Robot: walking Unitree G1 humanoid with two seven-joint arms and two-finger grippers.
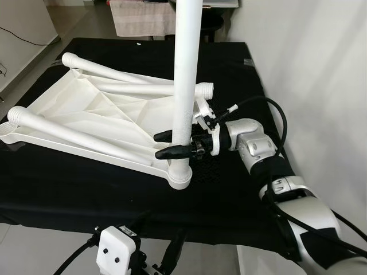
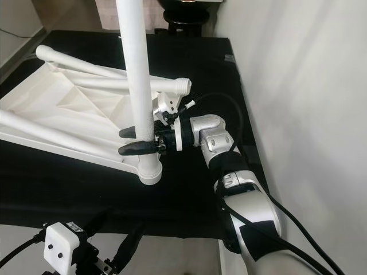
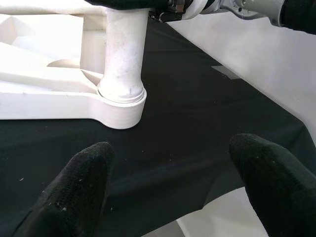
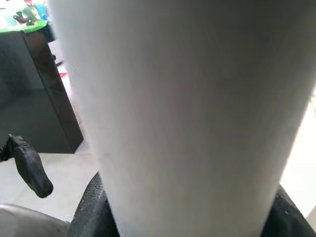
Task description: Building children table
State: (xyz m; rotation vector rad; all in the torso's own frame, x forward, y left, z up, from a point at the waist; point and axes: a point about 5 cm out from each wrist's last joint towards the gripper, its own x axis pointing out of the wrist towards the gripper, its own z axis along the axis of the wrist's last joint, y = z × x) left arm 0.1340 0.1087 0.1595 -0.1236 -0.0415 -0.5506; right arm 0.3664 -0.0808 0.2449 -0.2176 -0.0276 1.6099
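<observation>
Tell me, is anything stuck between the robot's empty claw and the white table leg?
Nothing visible. The left gripper is open, low at the near edge of the black cloth, with bare cloth up to the leg. The right gripper already holds that leg.

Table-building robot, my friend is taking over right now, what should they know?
Right gripper: shut on the upright white leg, low down, just above the corner socket.
Left gripper: open, holding nothing, hanging near the front edge of the black mat.
Things: the white tabletop lies upside down on the mat. Three more legs lie slanted across it; a threaded end shows on one of them.
Done: one leg stands in its socket; how tight it is cannot be told.
Left: probably finish seating this leg, then stand up the others.
</observation>
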